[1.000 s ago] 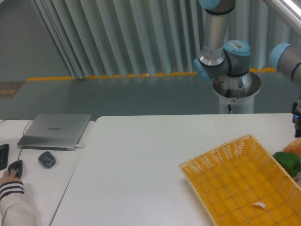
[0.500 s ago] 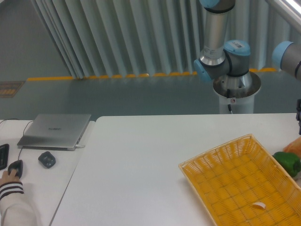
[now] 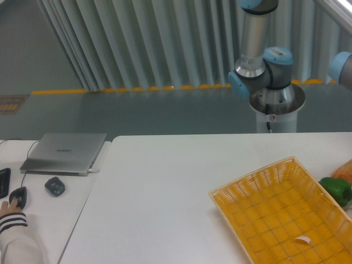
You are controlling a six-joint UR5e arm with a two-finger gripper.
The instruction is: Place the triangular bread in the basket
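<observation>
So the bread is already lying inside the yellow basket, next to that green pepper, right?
Not quite. The camera view shows the bread on the table outside the yellow basket, at its right edge, next to the green pepper. Only a small white scrap lies inside the basket.

Single fixed camera: raised, off the table's (image 3: 165,181) near edge, facing the far edge, arm base (image 3: 275,104) and curtain (image 3: 137,44). Middle distance; the table's right edge cut off.
</observation>
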